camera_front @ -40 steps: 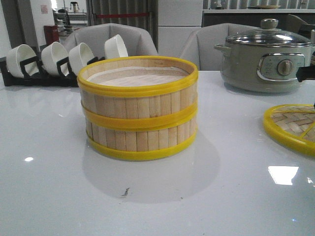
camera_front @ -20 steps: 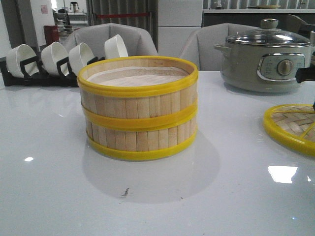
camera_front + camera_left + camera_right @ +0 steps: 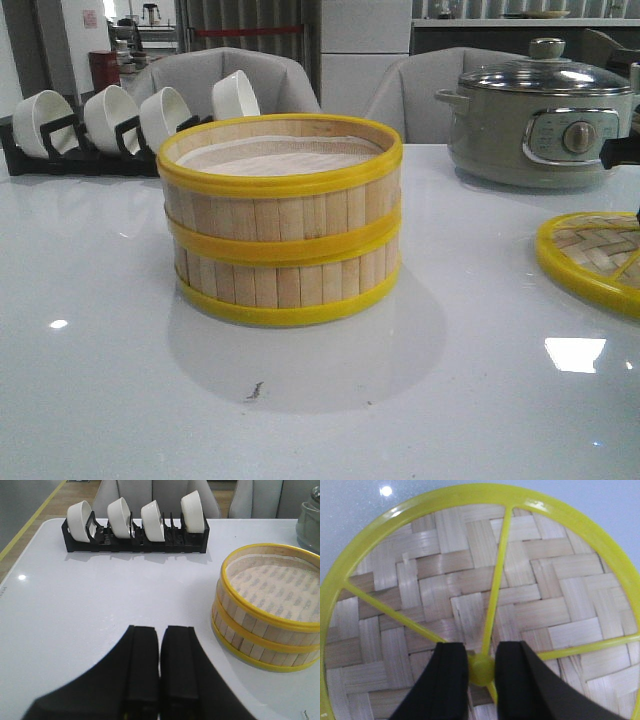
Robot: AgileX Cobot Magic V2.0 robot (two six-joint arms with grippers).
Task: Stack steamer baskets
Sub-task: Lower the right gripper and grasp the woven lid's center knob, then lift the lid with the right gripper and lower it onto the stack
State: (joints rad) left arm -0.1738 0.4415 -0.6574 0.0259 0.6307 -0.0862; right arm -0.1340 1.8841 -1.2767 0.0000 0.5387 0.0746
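Two steamer baskets [image 3: 280,220] stand stacked, one squarely on the other, near the middle of the white surface [image 3: 100,400]. Their yellow rims line up, and a white paper liner shows inside the upper one. The stacking itself looks finished.

The left gripper [image 3: 160,665] hovers over bare surface just beside the stack, its two black fingers pressed together on nothing, likely parked out of the way.

Toward the right edge lies a flat woven lid [image 3: 592,258] with a yellow rim and yellow spokes. The right gripper [image 3: 481,667] sits low over the lid's centre, its fingers apart on either side of the yellow hub [image 3: 481,670]. They are near the hub, but whether they touch it cannot be told. It seems placed to pick the lid up by that hub.

At the far edge are a black rack of white bowls [image 3: 120,120] and a grey electric pot [image 3: 540,115].

Against the earlier frames, nothing visible has moved.
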